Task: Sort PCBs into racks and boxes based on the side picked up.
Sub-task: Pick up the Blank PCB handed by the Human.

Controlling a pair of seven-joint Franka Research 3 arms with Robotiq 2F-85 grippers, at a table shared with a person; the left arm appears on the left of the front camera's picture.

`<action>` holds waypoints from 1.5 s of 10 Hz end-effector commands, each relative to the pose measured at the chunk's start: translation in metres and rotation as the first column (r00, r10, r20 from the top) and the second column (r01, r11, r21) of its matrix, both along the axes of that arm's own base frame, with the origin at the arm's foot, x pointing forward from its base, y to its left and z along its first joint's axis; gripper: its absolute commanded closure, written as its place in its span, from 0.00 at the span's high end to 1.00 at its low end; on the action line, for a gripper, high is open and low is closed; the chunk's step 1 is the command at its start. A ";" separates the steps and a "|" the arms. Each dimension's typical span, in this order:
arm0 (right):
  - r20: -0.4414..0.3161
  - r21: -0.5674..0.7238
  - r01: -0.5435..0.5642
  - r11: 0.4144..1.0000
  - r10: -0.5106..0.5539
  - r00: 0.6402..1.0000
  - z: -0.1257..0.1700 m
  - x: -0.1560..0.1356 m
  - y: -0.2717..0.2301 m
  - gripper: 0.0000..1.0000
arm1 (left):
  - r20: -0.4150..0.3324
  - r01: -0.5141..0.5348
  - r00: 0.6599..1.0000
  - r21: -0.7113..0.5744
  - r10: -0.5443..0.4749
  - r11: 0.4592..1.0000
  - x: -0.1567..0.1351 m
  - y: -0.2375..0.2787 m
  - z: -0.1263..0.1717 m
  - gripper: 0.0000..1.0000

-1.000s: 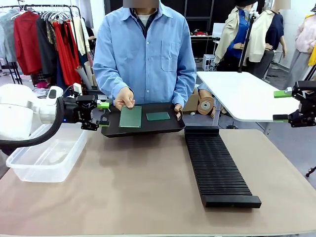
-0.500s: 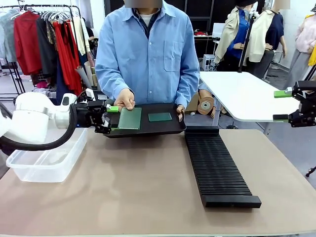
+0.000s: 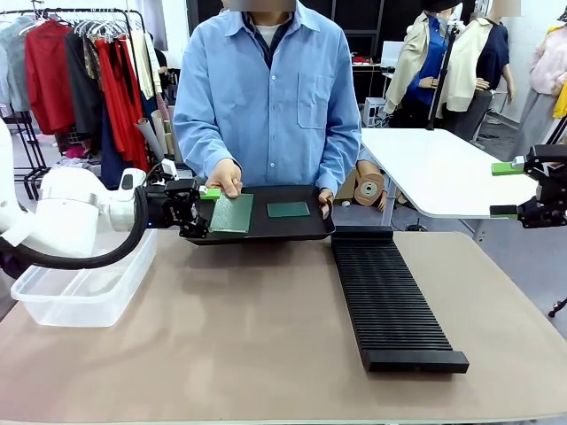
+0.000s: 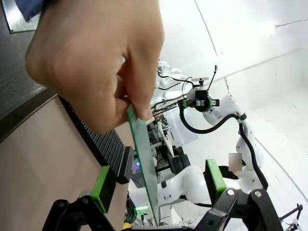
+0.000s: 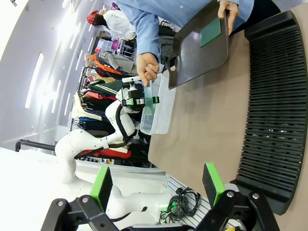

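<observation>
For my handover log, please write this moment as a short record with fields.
Left fingers: open, either side of PCB, not gripping
PCB: pinched by person's hand
Second PCB: flat on tray
Tray: person's other hand at its right edge
Right fingers: open, in the air, holding nothing
Rack: on table, right of middle
Box: on table, left

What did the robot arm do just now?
The left gripper slid right toward the tray until its open jaws straddle the PCB that the person's hand holds. It has not clamped yet. The right gripper, rack, box and smaller PCB stayed put.
</observation>
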State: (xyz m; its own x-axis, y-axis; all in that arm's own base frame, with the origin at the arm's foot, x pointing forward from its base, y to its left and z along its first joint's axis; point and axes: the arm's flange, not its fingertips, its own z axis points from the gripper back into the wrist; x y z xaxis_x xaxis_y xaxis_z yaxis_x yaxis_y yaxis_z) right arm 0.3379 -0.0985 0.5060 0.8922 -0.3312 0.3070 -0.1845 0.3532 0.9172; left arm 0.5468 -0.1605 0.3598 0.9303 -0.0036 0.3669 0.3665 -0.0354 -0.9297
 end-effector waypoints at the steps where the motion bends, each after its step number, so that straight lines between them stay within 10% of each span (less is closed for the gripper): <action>1: 0.016 0.006 -0.005 1.000 0.005 1.000 0.003 0.001 0.000 1.00 | 0.023 -0.036 0.999 -0.007 0.036 0.999 0.005 -0.006 0.000 0.87; 6: 0.016 0.006 -0.005 1.000 0.005 1.000 0.003 0.001 0.000 1.00 | 0.024 -0.062 0.998 0.015 0.061 0.998 0.007 -0.007 0.000 0.01; 15: 0.016 0.006 -0.005 1.000 0.005 1.000 0.003 0.001 0.000 1.00 | -0.011 -0.011 1.000 0.010 0.011 1.000 0.001 -0.007 0.002 0.00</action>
